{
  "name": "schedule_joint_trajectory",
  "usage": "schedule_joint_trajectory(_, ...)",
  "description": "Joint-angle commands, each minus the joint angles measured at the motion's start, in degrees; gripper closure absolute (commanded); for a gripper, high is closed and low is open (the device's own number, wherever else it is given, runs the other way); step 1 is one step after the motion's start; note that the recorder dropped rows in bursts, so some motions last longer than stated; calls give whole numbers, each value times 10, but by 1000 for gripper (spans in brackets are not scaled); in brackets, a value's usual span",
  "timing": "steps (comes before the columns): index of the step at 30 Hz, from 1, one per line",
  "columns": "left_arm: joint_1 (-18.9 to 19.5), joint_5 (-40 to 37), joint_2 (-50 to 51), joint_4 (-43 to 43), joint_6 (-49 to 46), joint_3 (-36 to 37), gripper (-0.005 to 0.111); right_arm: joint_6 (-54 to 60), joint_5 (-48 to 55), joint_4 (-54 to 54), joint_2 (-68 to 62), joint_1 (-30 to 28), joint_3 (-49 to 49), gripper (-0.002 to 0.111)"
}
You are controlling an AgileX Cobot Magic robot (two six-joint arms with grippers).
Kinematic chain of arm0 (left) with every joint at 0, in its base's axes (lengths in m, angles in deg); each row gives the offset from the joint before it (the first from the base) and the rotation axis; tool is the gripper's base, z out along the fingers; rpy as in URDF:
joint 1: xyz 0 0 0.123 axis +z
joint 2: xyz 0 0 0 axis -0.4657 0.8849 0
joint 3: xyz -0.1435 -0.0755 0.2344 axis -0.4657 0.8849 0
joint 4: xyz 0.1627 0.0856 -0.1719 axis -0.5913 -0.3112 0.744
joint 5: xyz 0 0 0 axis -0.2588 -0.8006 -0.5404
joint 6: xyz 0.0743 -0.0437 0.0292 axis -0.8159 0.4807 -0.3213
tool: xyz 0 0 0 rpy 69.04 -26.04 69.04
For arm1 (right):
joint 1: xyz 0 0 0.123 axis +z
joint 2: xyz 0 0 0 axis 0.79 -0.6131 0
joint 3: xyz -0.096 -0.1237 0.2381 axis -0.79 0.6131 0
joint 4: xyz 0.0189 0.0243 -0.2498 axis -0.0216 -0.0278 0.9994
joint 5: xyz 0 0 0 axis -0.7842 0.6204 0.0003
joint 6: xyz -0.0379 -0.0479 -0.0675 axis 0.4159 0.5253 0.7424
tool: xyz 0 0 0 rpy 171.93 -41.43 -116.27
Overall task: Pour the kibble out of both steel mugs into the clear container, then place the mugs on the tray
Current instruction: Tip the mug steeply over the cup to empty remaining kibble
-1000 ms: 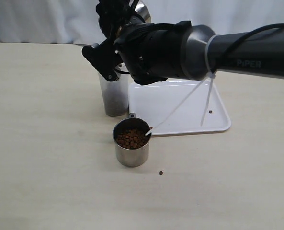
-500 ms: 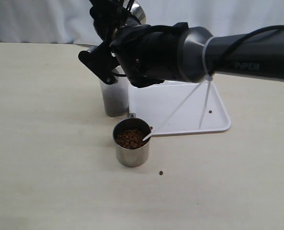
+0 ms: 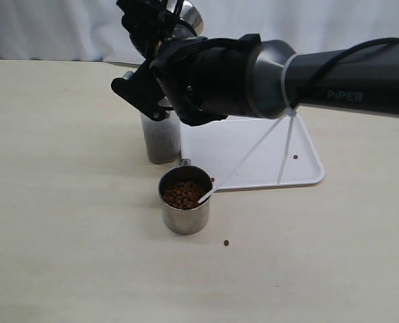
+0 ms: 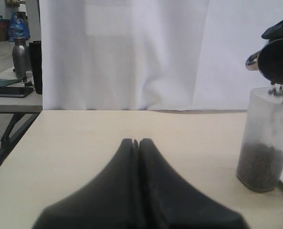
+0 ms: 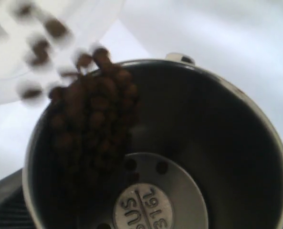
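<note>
Right tool (image 3: 157, 25): clamped on the tilted steel mug (image 3: 190, 16), which is carried high at the rear of the surface (image 3: 64, 202) with its mouth tipped down over the clear container (image 3: 160, 138). The jaw gap itself is hidden behind the black wrist housing.

Right wrist view: kibble (image 5: 91, 119) is banked against the low side of the mug wall and is spilling over the rim. Blurred pellets are caught in mid-fall. In the left wrist view pellets are seen dropping at the container mouth, and the container's lower part is filled with a dark layer.

Left tool (image 4: 139, 143): fingers pressed together with nothing between them, held high over bare surface, well apart from the container.

Standing steel mug (image 3: 184, 202): upright, just in front of the container, full of kibble. A white cable tie (image 3: 249, 151) hanging from the right arm reaches its rim.

Tray (image 3: 303, 168): laid flat just beside the container; whether they touch cannot be told. The right arm is stretched above it from the right edge of the exterior view. One stray pellet (image 3: 295, 157) is noted on the tray, another loose pellet (image 3: 227, 243) on the surface.

Open surface is seen left of the container and in front of the standing mug. The rear is closed by a white curtain (image 3: 51, 27).
</note>
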Motion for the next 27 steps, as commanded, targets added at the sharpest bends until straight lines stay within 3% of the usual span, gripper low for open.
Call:
schedule_joint_trajectory(1,1,5,-2,3,1,2,107,20,1,9,5,3,0,103)
schedule_joint_trajectory(17,1,5,-2,3,1,2,107,121,1,9,5,3,0,103)
schedule_joint_trajectory(27,1,5,-2,3,1,2,107,123,-1,9,5,3,0,103)
